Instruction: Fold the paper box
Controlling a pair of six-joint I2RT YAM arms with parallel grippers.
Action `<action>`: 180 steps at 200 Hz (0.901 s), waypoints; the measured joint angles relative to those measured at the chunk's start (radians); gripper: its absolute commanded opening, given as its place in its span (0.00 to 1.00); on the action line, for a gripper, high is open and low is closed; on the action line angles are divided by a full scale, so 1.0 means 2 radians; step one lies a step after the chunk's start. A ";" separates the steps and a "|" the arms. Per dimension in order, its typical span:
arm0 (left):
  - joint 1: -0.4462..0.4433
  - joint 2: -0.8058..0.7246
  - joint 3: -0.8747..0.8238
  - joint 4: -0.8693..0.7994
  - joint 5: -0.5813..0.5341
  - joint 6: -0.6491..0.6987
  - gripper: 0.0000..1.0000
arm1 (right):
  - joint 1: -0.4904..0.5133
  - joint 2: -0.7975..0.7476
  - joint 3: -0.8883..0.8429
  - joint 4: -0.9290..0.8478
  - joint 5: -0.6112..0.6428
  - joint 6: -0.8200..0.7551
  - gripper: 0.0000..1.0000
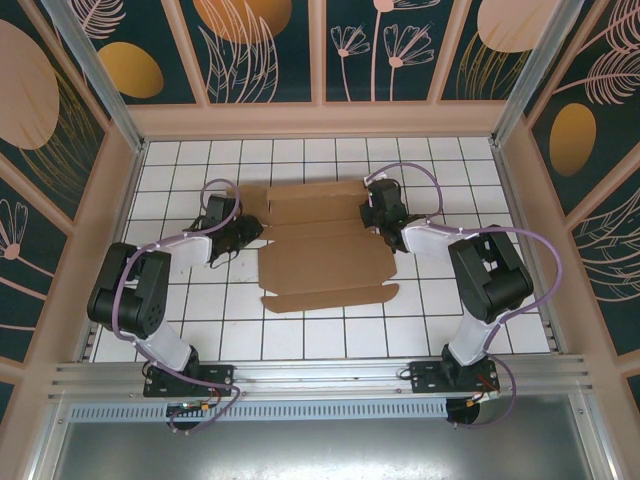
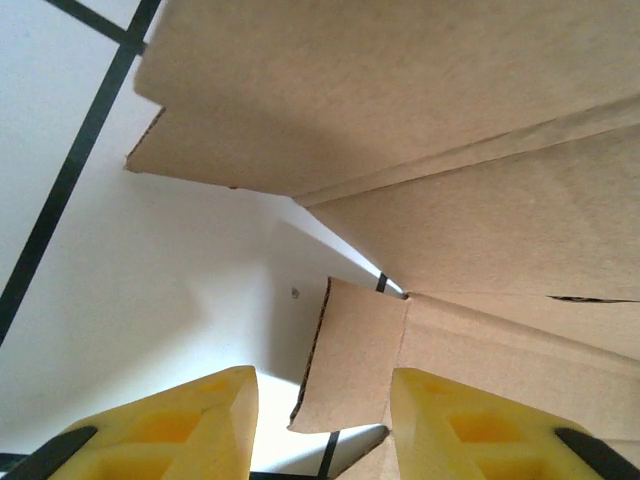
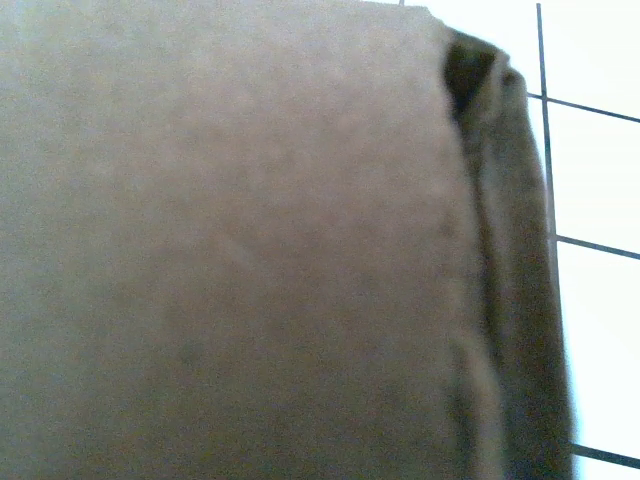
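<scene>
At the near edge of the white tiled surface [image 1: 200, 320] the two arm bases stand side by side. Beyond them the paper box [image 1: 325, 265] lies mid-surface as a mostly flat brown sheet, with a narrow flap nearest, a broad panel behind it and more panels beyond. The left end effector [image 1: 240, 228] sits at the sheet's left edge. In the left wrist view its yellow fingers [image 2: 215, 400] stand apart, with a small cardboard tab [image 2: 350, 350] in the gap, unpinched, and a raised panel above it. The right end effector [image 1: 378, 215] rests on the sheet's far right part, fingers together. Its wrist view is blurred cardboard, so whether any is clamped cannot be told.
</scene>
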 measured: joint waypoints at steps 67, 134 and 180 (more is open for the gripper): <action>0.001 0.034 0.001 0.024 0.022 -0.004 0.38 | 0.000 0.001 0.002 -0.001 0.000 0.000 0.00; -0.001 0.040 0.009 0.061 0.063 -0.010 0.39 | 0.000 0.005 0.007 -0.003 -0.002 0.001 0.00; -0.005 0.041 0.010 0.098 0.097 -0.014 0.38 | 0.000 0.005 0.007 -0.003 -0.002 0.001 0.00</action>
